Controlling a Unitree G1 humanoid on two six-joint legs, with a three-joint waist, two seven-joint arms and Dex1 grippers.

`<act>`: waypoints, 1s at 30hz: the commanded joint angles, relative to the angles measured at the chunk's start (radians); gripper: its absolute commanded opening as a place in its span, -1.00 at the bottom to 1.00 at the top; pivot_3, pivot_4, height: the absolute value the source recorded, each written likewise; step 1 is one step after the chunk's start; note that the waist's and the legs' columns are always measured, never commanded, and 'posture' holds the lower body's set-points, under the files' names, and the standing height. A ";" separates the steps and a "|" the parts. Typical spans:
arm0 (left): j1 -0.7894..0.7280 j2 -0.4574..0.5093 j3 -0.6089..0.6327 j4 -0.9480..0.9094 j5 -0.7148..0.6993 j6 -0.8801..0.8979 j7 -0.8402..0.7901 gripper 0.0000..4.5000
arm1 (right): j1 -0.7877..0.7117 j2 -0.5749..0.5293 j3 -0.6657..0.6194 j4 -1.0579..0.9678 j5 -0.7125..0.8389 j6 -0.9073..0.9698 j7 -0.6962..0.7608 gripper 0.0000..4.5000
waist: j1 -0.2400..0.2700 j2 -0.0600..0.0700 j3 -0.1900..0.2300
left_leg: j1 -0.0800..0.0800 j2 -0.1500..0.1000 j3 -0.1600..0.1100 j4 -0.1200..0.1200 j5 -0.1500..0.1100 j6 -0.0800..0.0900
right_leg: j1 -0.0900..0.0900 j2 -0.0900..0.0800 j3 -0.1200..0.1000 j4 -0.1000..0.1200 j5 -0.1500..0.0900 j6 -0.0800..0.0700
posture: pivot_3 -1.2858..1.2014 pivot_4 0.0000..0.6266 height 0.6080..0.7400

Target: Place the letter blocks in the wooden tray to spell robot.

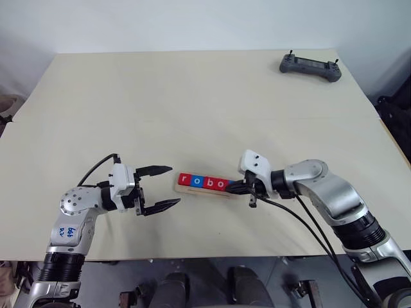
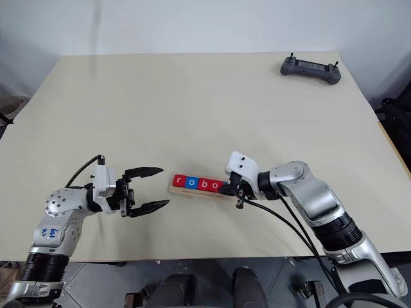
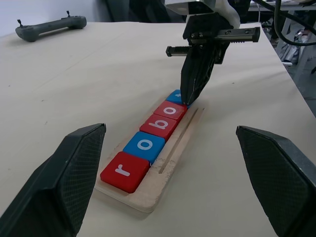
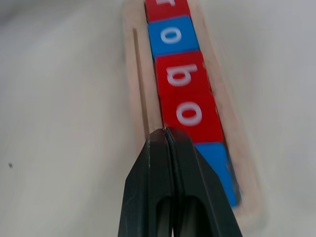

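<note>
Five letter blocks (image 3: 148,145) sit in the wooden tray (image 3: 163,183) mid-surface. Right claw (image 3: 190,96), fingers together, rests on the end blue block (image 4: 217,165): nudge gently inward. Left claw (image 1: 159,188) stands apart, empty, beside the tray.

Both arms: silver-grey metal segments with black ribbed bands near the elbow joints. Left arm (image 1: 77,215) has a round joint cap ringed with small screws and blue handwritten marks below it. White housings sit at each wrist (image 1: 255,163). Black cables loop over the left wrist and trail from the right arm (image 1: 327,199). Fingers (image 3: 74,182) black, tapered, with finely textured inner pads.
</note>
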State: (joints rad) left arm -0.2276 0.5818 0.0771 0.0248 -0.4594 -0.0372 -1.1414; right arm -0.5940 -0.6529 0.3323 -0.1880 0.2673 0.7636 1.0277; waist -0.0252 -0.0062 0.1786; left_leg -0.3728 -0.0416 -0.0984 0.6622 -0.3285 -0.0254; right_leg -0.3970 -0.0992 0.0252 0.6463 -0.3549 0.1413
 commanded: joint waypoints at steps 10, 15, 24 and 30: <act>0.007 0.003 0.010 -0.029 0.000 -0.010 0.008 1.00 | 0.042 -0.025 -0.114 -0.089 0.120 -0.028 0.082 -0.99 | 0.001 0.000 0.000 | 0.000 0.000 0.000 0.000 0.000 0.000 | 0.000 0.000 0.000 0.000 0.000 0.000 | 0.03 -0.52 1.00; 0.011 0.005 0.013 -0.023 -0.001 -0.013 0.004 1.00 | 0.100 -0.108 -0.144 -0.100 0.120 -0.039 0.102 -0.99 | 0.005 0.000 0.000 | 0.000 0.000 0.000 0.000 0.000 0.000 | 0.000 0.000 0.000 -0.001 0.000 0.000 | 0.03 -0.52 1.00; -0.022 -0.011 -0.007 -0.003 0.003 -0.013 -0.004 1.00 | 0.072 -0.051 -0.094 -0.011 0.067 -0.069 0.036 -0.99 | -0.001 0.000 0.000 | 0.000 0.000 0.000 0.000 0.000 0.000 | 0.000 0.000 0.000 0.000 0.000 0.000 | 0.03 -0.52 1.00; -0.027 -0.008 -0.004 0.008 0.002 -0.018 -0.009 1.00 | 0.065 -0.034 -0.071 0.062 0.032 -0.114 0.034 -0.99 | 0.000 0.000 0.000 | 0.000 0.000 0.000 0.000 0.000 0.000 | 0.000 0.000 0.000 0.000 0.000 0.000 | 0.03 -0.52 1.00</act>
State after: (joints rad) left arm -0.2484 0.5685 0.0610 0.0470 -0.4588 -0.0369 -1.1476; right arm -0.5245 -0.6935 0.2654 -0.1313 0.3079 0.6718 1.0618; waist -0.0248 -0.0062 0.1786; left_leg -0.3729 -0.0417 -0.0985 0.6622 -0.3285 -0.0253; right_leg -0.3967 -0.0992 0.0249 0.6457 -0.3549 0.1413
